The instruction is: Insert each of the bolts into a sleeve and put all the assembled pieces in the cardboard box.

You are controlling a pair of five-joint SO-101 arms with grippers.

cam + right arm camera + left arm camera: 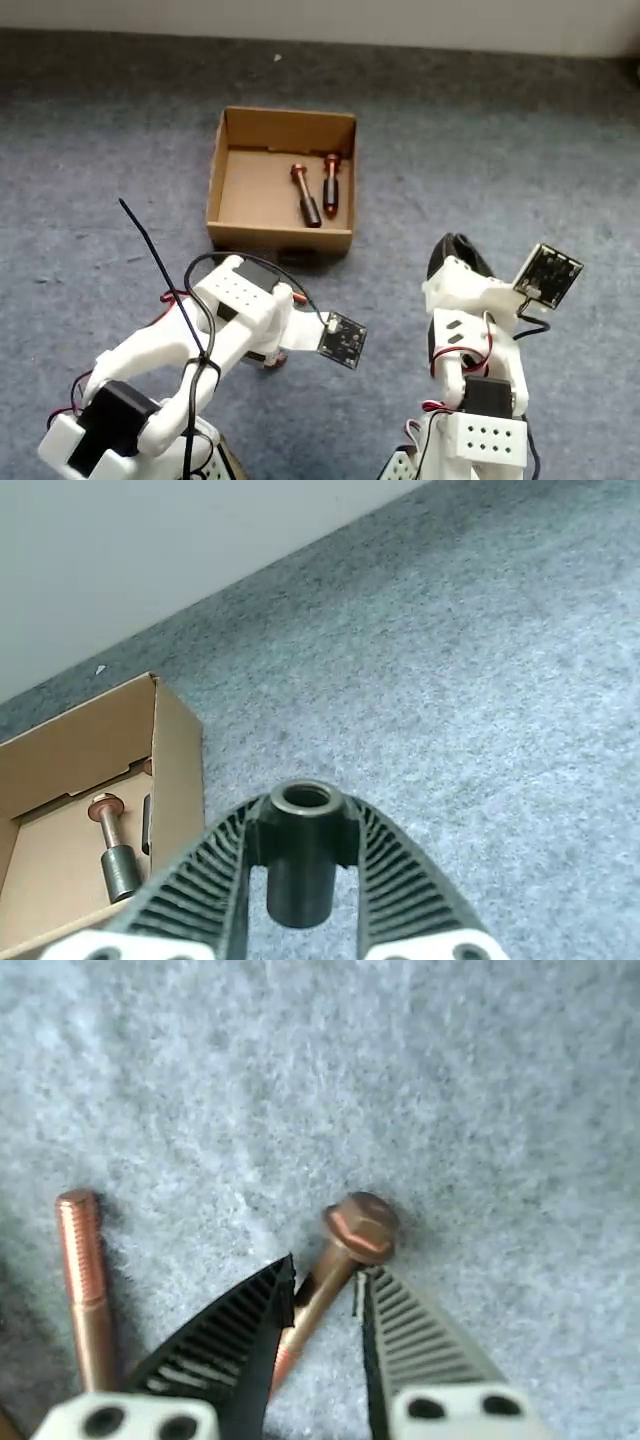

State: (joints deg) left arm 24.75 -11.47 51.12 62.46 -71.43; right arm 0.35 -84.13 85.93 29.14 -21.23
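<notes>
One cardboard box [280, 238], two assembled pieces [306, 196] [331, 185] in it, two loose bolts [340, 1270] [82, 1280] — one bare sleeve [300, 865]

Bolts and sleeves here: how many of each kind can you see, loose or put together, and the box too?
Loose bolts: 2
Loose sleeve: 1, held in the right gripper
Assembled pieces: 2, lying in the box
Cardboard box: 1
Total: 6

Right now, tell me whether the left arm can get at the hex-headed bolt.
Probably yes: the left gripper is open with a finger on each side of the hex-headed bolt, and the other bolt lies apart from it.
</notes>
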